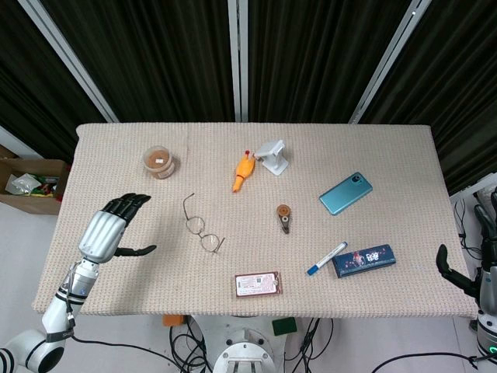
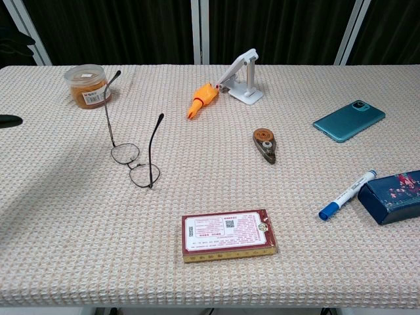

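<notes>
My left hand [image 1: 115,225] hovers over the left part of the table, fingers spread and holding nothing. The chest view shows only the dark thumb tip and parts of the dark fingers at the left edge. Nearest to it is a pair of thin-rimmed glasses [image 1: 203,228] [image 2: 134,154], arms unfolded, a little to its right. My right hand [image 1: 466,272] hangs just off the table's right edge with its fingers apart, empty; it is absent from the chest view. The closest thing to it is a dark blue box [image 1: 364,260] [image 2: 392,195].
On the beige woven table [image 1: 404,148] lie a small jar [image 1: 159,162], an orange chicken toy [image 1: 243,172], a white stand [image 1: 273,155], a correction tape [image 1: 284,217], a teal phone [image 1: 345,193], a blue marker [image 1: 326,259] and a red card box [image 1: 258,284]. A cardboard box [image 1: 27,185] stands on the floor at the left.
</notes>
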`<state>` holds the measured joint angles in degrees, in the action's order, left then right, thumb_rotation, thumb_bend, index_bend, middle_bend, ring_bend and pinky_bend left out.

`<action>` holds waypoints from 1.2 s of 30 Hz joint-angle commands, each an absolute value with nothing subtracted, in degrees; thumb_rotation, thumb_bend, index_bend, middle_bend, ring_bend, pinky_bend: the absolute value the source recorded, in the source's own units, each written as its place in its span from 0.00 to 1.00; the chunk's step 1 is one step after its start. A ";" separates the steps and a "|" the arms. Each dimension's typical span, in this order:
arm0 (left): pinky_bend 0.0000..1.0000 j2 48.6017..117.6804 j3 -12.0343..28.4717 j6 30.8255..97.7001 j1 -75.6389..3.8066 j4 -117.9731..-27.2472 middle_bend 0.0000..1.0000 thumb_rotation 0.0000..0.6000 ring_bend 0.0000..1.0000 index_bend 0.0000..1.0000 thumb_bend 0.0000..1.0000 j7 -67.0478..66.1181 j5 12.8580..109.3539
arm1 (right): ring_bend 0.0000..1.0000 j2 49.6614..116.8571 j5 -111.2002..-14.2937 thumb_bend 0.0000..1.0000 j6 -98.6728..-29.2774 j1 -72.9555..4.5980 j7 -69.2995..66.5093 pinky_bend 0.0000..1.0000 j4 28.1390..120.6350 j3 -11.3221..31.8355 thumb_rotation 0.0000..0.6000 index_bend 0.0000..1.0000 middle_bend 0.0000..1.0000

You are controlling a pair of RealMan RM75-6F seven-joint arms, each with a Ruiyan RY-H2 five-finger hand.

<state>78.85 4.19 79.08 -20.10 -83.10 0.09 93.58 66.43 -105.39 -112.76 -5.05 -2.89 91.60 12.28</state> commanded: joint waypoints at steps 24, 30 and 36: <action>0.28 79.30 6.26 72.74 -24.64 -82.34 0.18 0.88 0.14 0.12 0.12 9.15 88.78 | 0.00 66.95 -104.78 0.51 -111.69 -4.97 -5.42 0.00 88.85 10.62 0.77 0.00 0.00; 0.27 79.98 9.63 63.22 -29.73 -78.96 0.18 0.42 0.10 0.10 0.16 19.59 82.86 | 0.00 66.97 -105.57 0.51 -112.73 -4.87 -6.18 0.00 87.94 10.44 0.77 0.00 0.00; 0.21 81.30 13.27 55.49 -32.76 -77.41 0.28 0.00 0.08 0.06 0.04 38.53 77.44 | 0.00 67.06 -104.36 0.51 -113.69 -4.22 -6.86 0.00 87.37 10.63 0.77 0.00 0.00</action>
<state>80.18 10.55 60.09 -30.36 -78.99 27.93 81.09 67.03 -104.51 -113.63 -4.30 -6.73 87.47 10.59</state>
